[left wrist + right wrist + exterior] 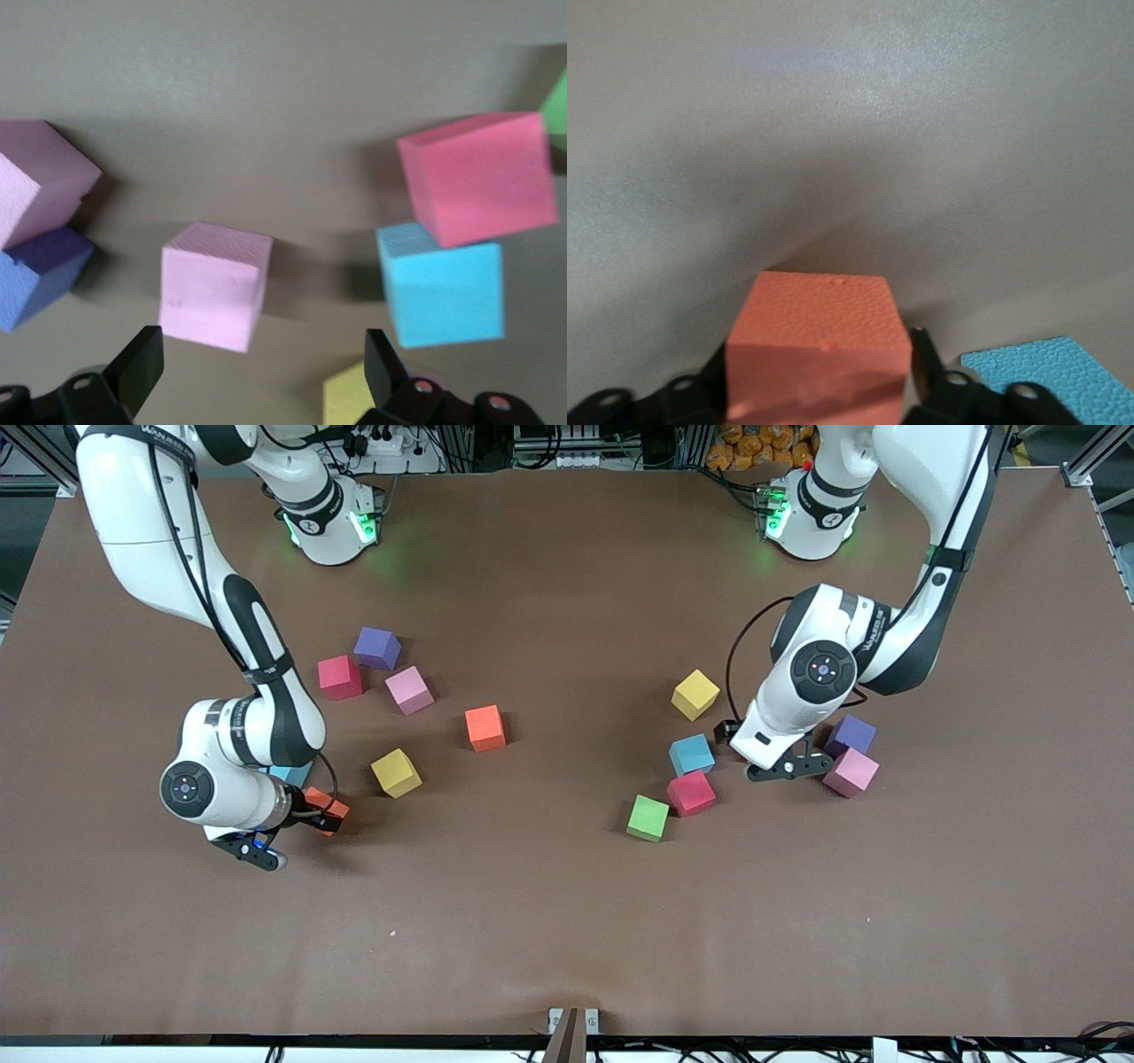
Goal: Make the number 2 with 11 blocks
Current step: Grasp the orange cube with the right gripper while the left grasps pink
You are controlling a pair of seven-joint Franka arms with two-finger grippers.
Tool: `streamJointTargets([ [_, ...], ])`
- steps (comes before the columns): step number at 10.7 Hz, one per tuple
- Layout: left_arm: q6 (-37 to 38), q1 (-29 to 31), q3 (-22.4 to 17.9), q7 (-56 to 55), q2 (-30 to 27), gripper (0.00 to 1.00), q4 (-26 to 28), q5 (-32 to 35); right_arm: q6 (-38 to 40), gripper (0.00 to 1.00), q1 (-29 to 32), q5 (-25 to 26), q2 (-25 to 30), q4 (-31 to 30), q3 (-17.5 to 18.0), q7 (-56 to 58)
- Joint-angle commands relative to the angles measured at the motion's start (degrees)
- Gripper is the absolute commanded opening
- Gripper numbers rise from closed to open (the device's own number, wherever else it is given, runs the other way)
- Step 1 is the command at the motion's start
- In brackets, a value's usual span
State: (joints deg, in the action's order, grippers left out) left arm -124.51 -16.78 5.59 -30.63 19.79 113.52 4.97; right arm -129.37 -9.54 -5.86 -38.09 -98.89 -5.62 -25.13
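The blocks lie scattered and no number 2 is in view. My right gripper (321, 819) (819, 354) is low at the table toward the right arm's end, its fingers closing on both sides of an orange block (335, 808) (819, 319). A light blue block (288, 775) (1050, 367) lies beside it. My left gripper (787, 769) (261, 345) hangs open over a pink block (215, 285), which the hand hides in the front view. Close by are a light blue block (691, 755) (440, 292), a red one (691, 793) (478, 177), green (647, 817), yellow (695, 693) and pink (850, 772).
Toward the right arm's end lie a yellow block (396, 772), an orange one (485, 727), a pink one (409, 689), a red one (340, 677) and a purple cube (376, 646). Another purple cube (850, 735) touches the pink block by my left gripper.
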Motion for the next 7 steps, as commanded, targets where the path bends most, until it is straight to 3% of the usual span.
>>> streamJointTargets([
  [1, -1.4, 0.2, -1.2, 3.2, 1.3, 1.00, 0.2, 2.4, 0.5, 0.39, -0.1, -1.1, 2.0, -0.8, 0.3, 0.4],
  [7, -7.0, 1.2, -2.8, 7.0, 2.5, 1.00, 3.9, 2.1, 11.0, 0.39, -0.6, -1.0, 11.5, -0.2, 4.4, 1.8],
])
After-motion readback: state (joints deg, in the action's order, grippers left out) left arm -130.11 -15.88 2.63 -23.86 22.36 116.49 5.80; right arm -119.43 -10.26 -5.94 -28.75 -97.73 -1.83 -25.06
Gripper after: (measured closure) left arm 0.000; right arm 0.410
